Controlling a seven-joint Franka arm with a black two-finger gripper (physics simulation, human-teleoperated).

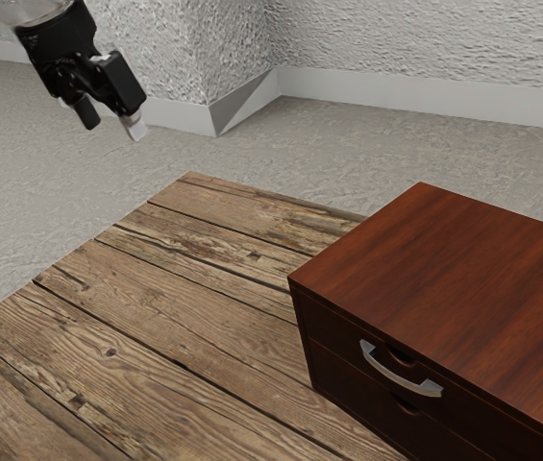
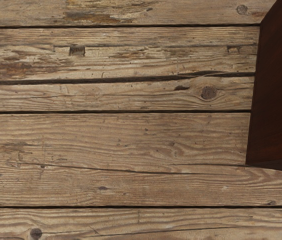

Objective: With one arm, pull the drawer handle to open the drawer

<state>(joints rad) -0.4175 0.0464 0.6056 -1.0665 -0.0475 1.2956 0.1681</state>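
Note:
A dark red wooden cabinet (image 1: 463,279) stands on the plank table at the exterior view's lower right. Its upper drawer (image 1: 348,336) carries a curved silver handle (image 1: 401,371) and sits flush with the cabinet front. My black gripper (image 1: 111,120) hangs high at the exterior view's upper left, far from the handle and well above the table. Its fingers stand apart, open, with nothing between them. In the wrist view a slice of the cabinet (image 2: 276,85) shows beside the bare planks below my hand.
The weathered plank table (image 1: 156,317) stretches from the cabinet toward the exterior view's left. Beyond it lie grey carpet (image 1: 50,182) and a white textured wall corner (image 1: 223,58) with a baseboard.

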